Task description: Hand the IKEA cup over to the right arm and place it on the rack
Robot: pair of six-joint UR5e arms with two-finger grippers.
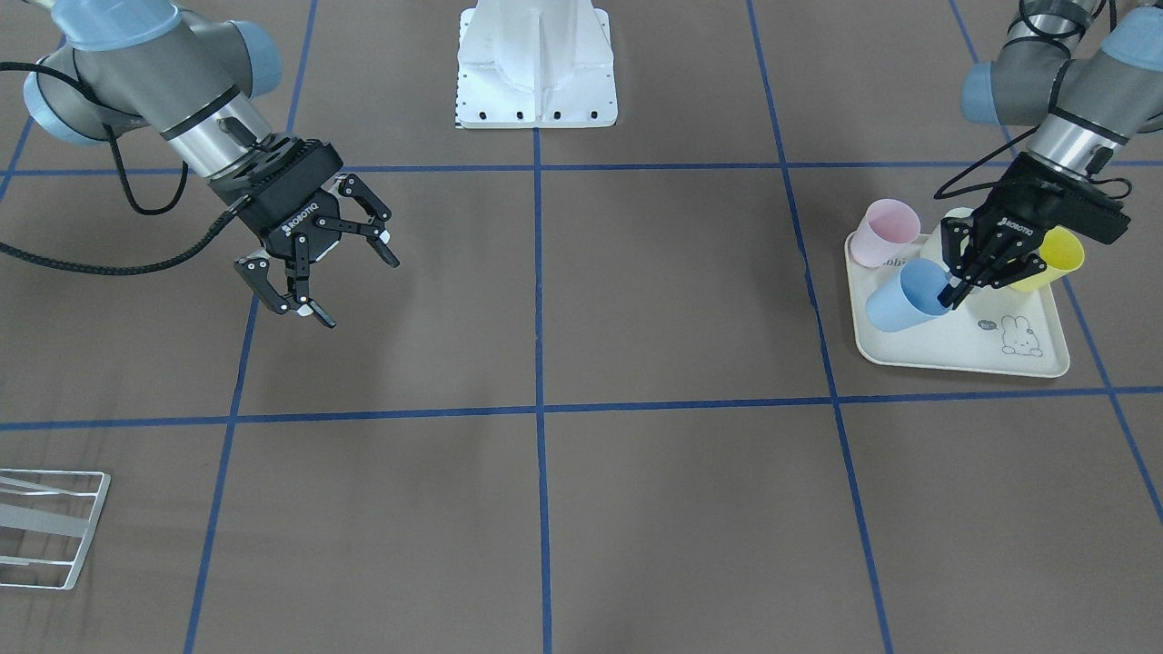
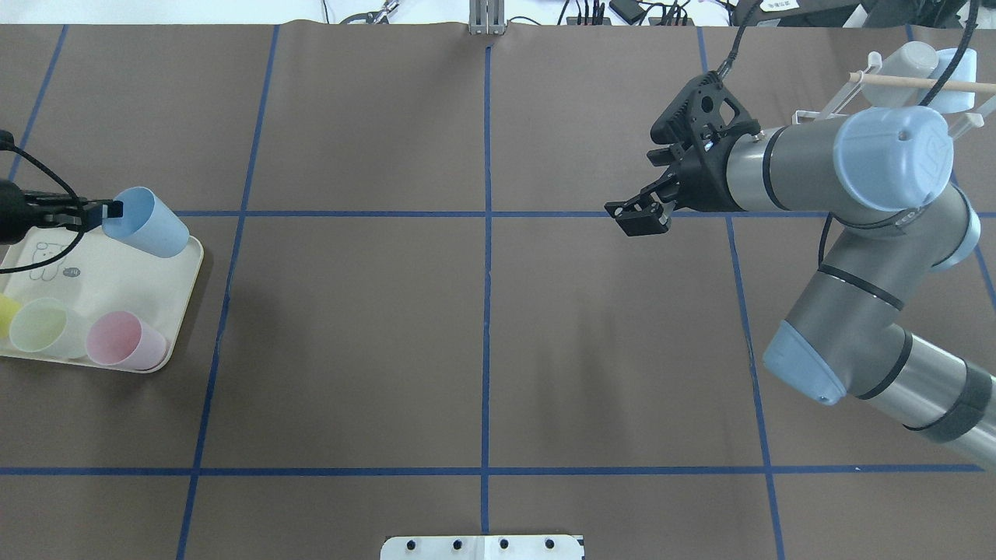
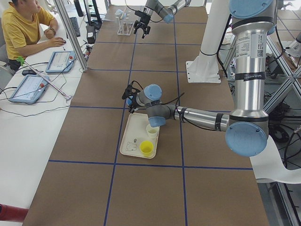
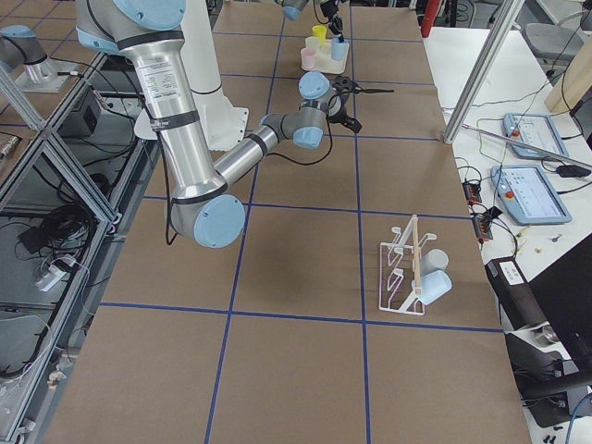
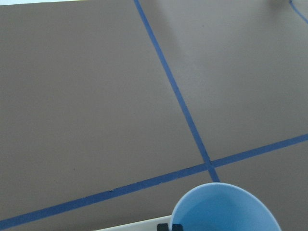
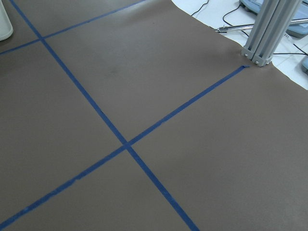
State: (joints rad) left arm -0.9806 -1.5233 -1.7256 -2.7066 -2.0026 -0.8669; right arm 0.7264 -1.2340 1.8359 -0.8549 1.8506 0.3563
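Left gripper (image 1: 963, 286) clamps blue cup (image 1: 904, 295) rim, cup tilted over tray (image 1: 954, 352) far left; right gripper (image 1: 360, 291) spread wide over table (image 1: 636, 300).

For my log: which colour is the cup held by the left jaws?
The cup is light blue; front-facing view.

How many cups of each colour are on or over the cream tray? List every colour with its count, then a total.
blue cup: 1
pink cup: 1
yellow cup: 1
pale green cup: 1
Total: 4
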